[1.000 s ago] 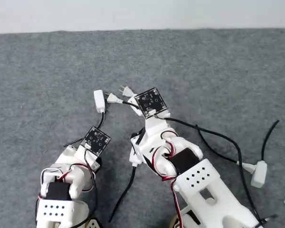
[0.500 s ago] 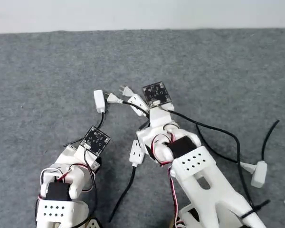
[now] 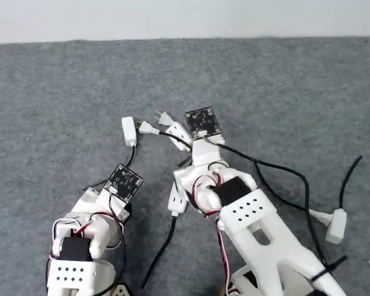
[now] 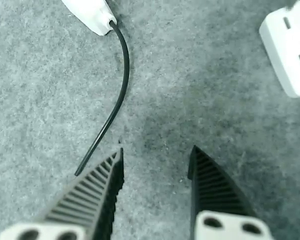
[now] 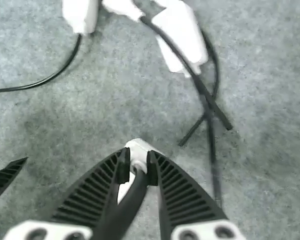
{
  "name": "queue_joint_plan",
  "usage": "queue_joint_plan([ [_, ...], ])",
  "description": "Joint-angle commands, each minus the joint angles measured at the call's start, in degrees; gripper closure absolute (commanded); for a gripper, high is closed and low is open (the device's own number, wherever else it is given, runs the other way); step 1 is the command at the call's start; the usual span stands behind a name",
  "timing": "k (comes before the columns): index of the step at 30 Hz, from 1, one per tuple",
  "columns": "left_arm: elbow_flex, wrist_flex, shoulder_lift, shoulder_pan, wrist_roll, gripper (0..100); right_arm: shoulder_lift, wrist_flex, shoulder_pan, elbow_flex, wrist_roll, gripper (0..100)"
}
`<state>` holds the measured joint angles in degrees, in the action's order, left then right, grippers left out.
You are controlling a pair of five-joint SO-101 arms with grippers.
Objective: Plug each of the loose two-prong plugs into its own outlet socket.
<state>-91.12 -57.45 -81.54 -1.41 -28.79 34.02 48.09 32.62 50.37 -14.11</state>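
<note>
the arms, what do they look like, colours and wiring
The left arm and right arm have white plastic shells, black motors, looped red and black wires and a square black board at the wrist. The left gripper and right gripper have black ribbed wedge-shaped fingers on white bases.

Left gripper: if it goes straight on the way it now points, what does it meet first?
Probably bare mat: the left gripper points between a black cable and a white socket, and neither seems to lie in its line, though depth is unclear.
</note>
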Motion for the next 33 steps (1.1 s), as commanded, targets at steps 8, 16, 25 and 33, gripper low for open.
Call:
queue_joint_plan([
  [8,0.4,-0.35,-0.53,-0.53,0.53,80,0.04,-0.48,0.48,-2.99,-1.05,99.1],
  [16,0.4,-0.62,-0.53,-0.53,0.53,80,-2.15,-0.75,-1.36,-2.02,-0.97,99.1],
  [25,0.4,-0.62,-0.53,-0.53,0.53,80,-5.67,-2.07,-2.33,-2.02,0.62,99.1],
  [33,0.4,-0.62,-0.53,-0.62,0.44,80,-6.29,-4.35,1.27,1.93,7.56,99.1],
])
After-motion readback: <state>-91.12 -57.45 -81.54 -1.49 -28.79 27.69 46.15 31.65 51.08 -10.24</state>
